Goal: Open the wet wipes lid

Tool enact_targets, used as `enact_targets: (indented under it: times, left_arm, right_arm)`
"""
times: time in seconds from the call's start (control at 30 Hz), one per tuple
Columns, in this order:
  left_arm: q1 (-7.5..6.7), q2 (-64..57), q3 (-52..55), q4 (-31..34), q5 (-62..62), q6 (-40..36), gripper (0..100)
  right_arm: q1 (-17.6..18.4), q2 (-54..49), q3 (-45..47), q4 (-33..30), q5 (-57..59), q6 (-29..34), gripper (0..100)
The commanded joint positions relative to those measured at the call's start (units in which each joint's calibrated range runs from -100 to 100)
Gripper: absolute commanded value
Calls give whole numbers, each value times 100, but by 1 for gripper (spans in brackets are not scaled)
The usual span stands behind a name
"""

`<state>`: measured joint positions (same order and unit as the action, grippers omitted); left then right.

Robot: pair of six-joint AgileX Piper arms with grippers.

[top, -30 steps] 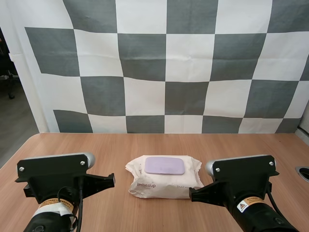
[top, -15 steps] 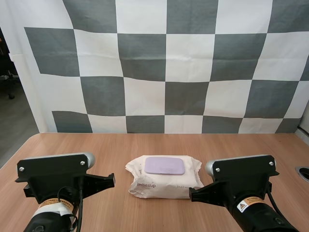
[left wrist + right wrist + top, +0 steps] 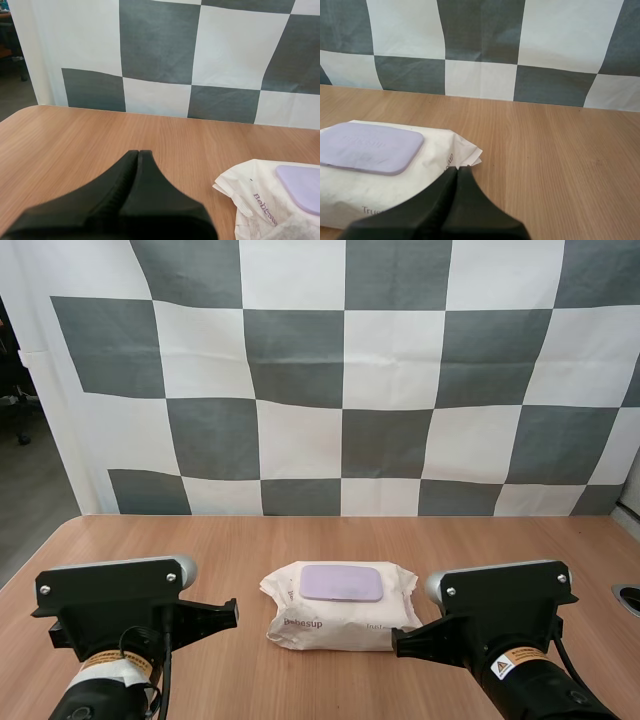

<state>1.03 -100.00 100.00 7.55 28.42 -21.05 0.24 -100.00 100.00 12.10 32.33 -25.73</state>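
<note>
On the table, midway between left and right, the pack of wet wipes lies flat, its lilac lid up. Left wrist view: the left gripper, fingers pressed together, sits over bare wood left of the pack. Right wrist view: the right gripper, likewise pressed together, points at the pack's right end.

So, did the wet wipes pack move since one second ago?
No. The wet wipes pack lies at the same spot, judged from the far edge of the table.
</note>
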Motion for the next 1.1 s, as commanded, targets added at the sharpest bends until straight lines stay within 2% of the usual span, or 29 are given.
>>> enact_targets:
  times: [0.0, 0.23, 0.43, 0.77, 0.87, 1.07]
  left_arm:
    - [-2, 0, 0, -7, 7, -3, 0]
    - [-2, 0, 0, 3, -89, -3, 0]
    - [-2, 0, -218, 3, -120, 361, 0]
    - [-2, 0, -1362, 41, -108, 438, 0]
    - [-2, 0, -1652, 41, -100, 438, 0]
    - [-2, 0, -1999, 41, 110, 438, 0]
  right_arm:
    - [2, 0, 0, 9, 2, 0, 0]
    - [2, 0, 0, 39, -102, 0, 0]
    - [2, 0, -31, -61, -117, -41, 0]
    - [2, 0, -1106, -42, -79, -41, 0]
    - [2, 0, -1477, -33, 311, -41, 0]
    - [2, 0, -2041, -281, 561, -41, 0]
